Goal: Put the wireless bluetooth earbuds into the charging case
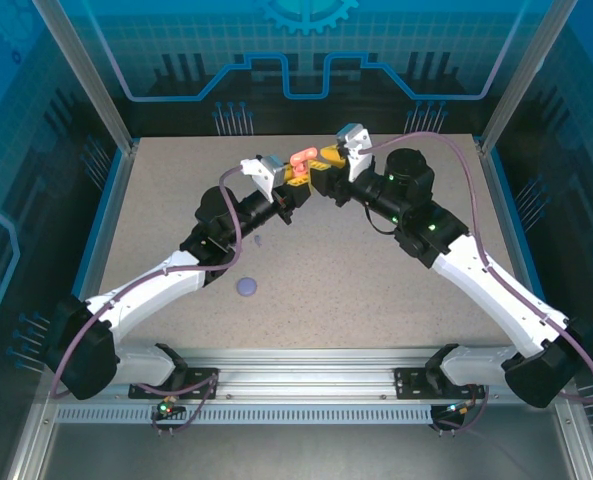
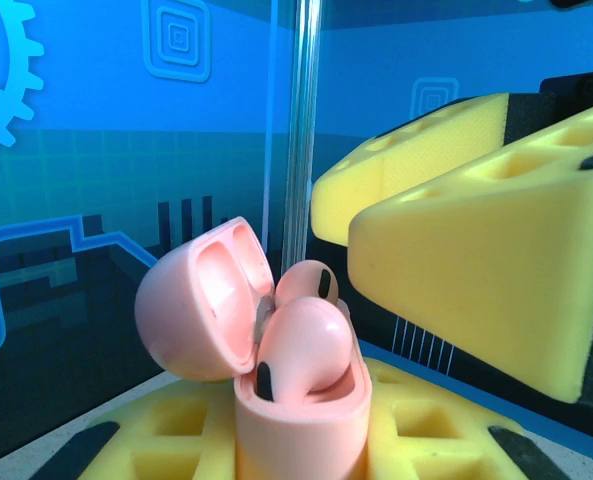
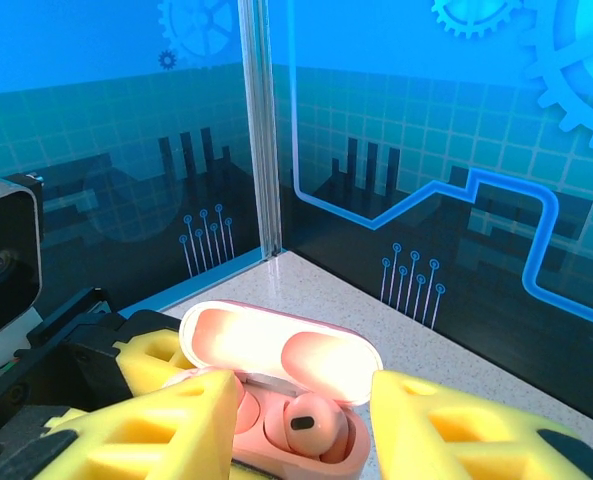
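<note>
Near the middle of the table's [image 1: 376,300] far edge, both arms met above the surface.

Left claw [image 1: 294,176] was clamped on the lower half of the pink case [image 2: 298,430], a yellow pad on either side. The lid [image 2: 201,310] was swung back and the opening faced up. Judgement: the case was held off the table so it could not slide while the other arm worked at it, and the lid sat clear of the incoming fingers.

Two pink earbuds [image 2: 306,345] sat in the case. The nearer one stood high and a little tilted in the left wrist view. Whether it was fully seated, could not tell.

Right claw [image 3: 301,425] was parted, one finger to each side of the case's open mouth, gripping nothing. Judgement: this pair was nearly in, and the next move likely called for a light press on the high bud.

Risk: a push off-centre could twist the case in the left pads.

A small lavender round object [image 1: 246,287] lay on the table towards the near left, well apart from both claws.
</note>
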